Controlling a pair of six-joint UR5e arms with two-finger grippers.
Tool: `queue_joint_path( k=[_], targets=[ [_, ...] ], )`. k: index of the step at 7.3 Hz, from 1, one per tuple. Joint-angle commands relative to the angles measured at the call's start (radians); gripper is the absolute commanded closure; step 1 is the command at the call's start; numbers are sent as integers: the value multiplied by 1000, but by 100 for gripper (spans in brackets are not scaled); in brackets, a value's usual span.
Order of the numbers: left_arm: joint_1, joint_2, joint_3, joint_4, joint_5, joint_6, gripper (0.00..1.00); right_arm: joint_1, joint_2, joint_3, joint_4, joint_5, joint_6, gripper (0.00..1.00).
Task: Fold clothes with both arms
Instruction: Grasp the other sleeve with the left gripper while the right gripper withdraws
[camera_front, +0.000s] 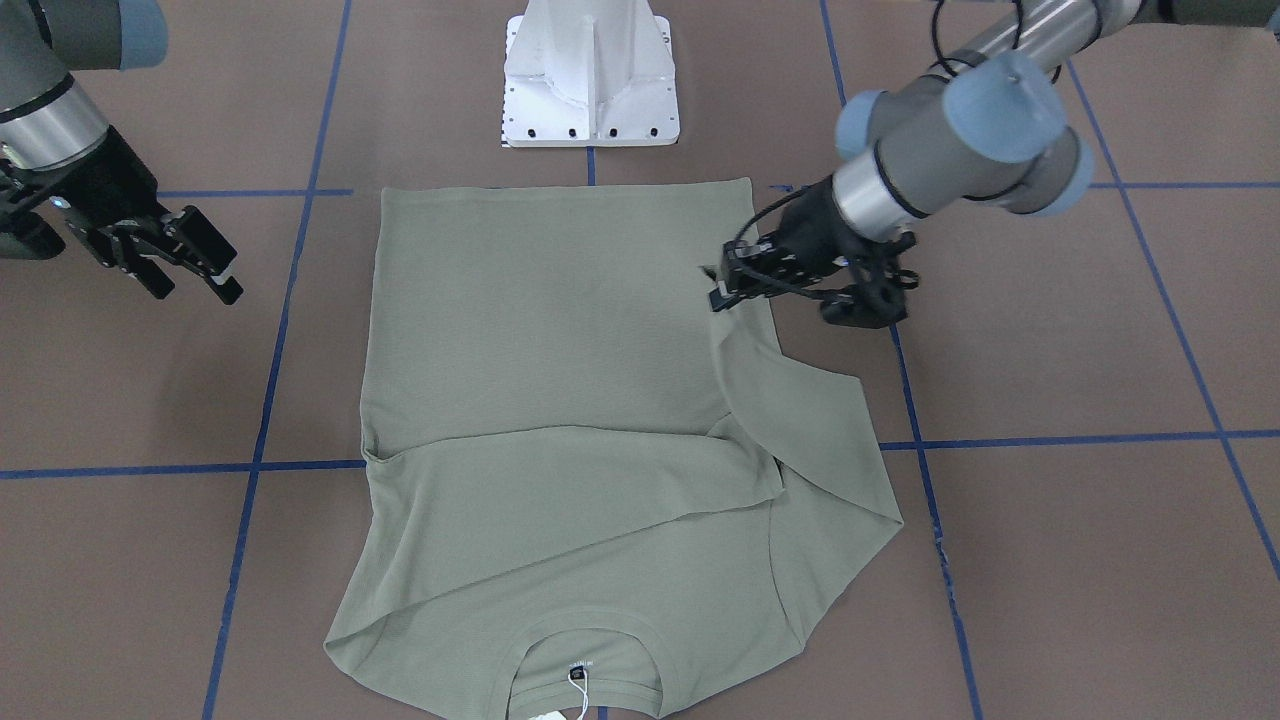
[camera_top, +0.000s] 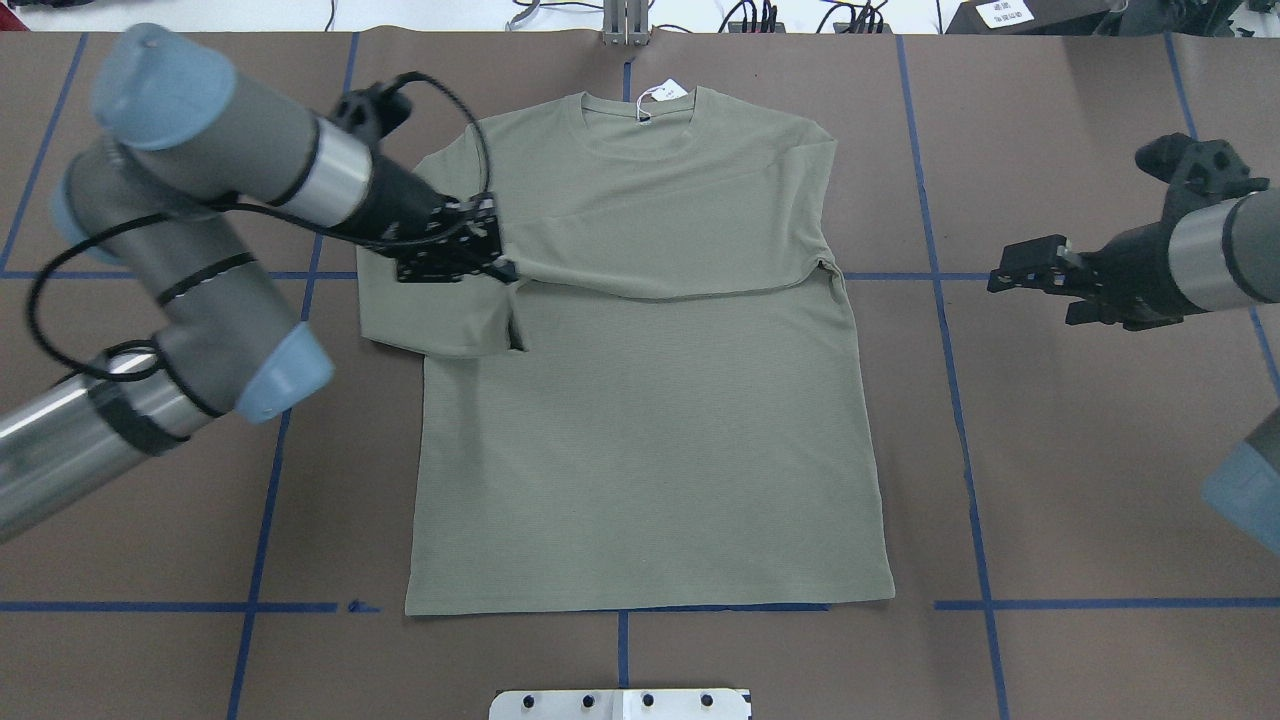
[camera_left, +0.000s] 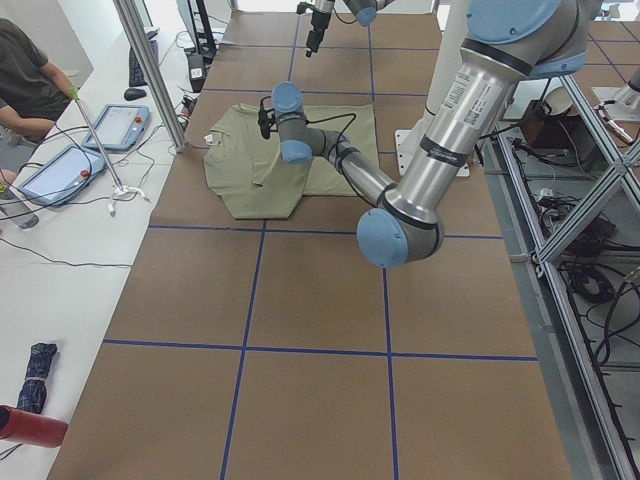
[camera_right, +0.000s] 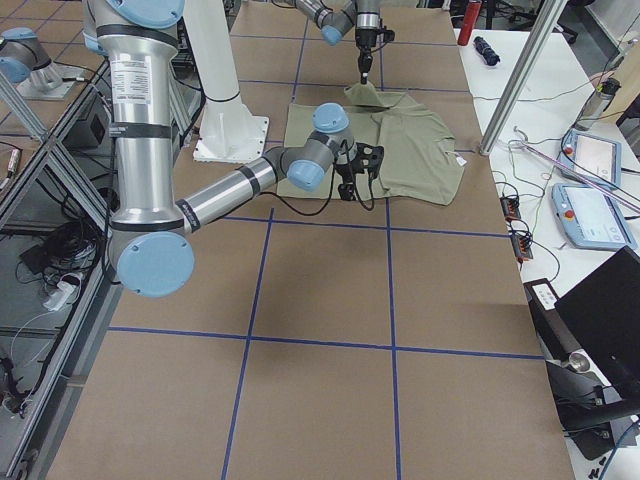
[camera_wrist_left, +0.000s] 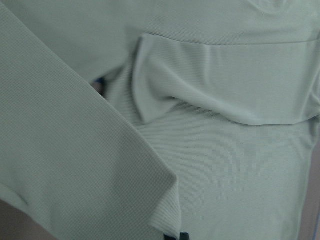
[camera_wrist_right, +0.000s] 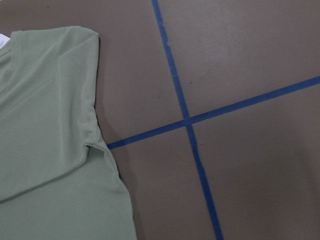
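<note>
The sage-green shirt (camera_top: 650, 420) lies flat on the brown table, its neckline and white hang tag (camera_top: 668, 92) at the far edge from the robot. One sleeve (camera_top: 690, 255) is folded across the chest. My left gripper (camera_top: 503, 267) is shut on the cuff of the other sleeve (camera_top: 440, 315), raised just over the shirt's left edge; in the front-facing view it (camera_front: 720, 290) pinches that sleeve (camera_front: 800, 420). The left wrist view is filled with shirt fabric (camera_wrist_left: 225, 175). My right gripper (camera_top: 1002, 270) hovers open and holds nothing, well off the shirt's right side.
The white pedestal base (camera_front: 590, 75) stands at the robot's side of the table. Blue tape lines (camera_top: 940, 275) cross the brown surface. A seated person (camera_left: 30, 80), tablets and a metal pole (camera_left: 150, 70) are beyond the table's far side.
</note>
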Motion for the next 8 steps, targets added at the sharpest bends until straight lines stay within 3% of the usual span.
queue_joint_path(
  k=[1, 2, 4, 5, 6, 7, 8],
  targets=[
    [106, -383, 337, -30, 258, -146, 100, 51, -79, 6, 55, 34, -35, 0],
    [139, -482, 504, -121, 362, -195, 100, 56, -98, 1, 85, 34, -35, 0],
    [220, -518, 655, -263, 548, -198, 100, 56, -103, 4, 88, 23, -31, 0],
    [225, -565, 750, -309, 564, -200, 97, 57, -104, 6, 88, 22, -31, 0],
    [228, -590, 822, -361, 579, -201, 61, 56, -104, 4, 88, 22, -30, 0],
    [236, -590, 819, -369, 579, -204, 33, 53, -100, 4, 89, 23, -28, 0],
    [236, -568, 749, -372, 570, -200, 24, 42, -97, 4, 89, 25, -16, 0]
  ],
)
